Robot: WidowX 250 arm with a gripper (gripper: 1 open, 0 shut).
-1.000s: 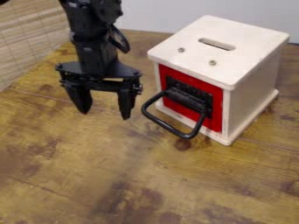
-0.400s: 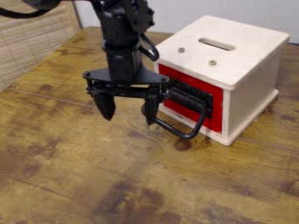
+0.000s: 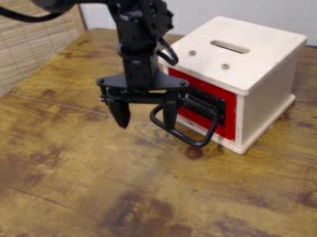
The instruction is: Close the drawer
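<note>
Red, glossy-fronted drawer [image 3: 198,105] with its large black loop handle [image 3: 187,127] sits shut in the cream-white cube-shaped cabinet [image 3: 243,65], which stands on the worn wooden bench [image 3: 74,176]. Just left of the handle, the black robot hand [image 3: 141,118] hangs fingers-down above the bench, spread wide and holding nothing, its right finger close beside the loop.
</note>
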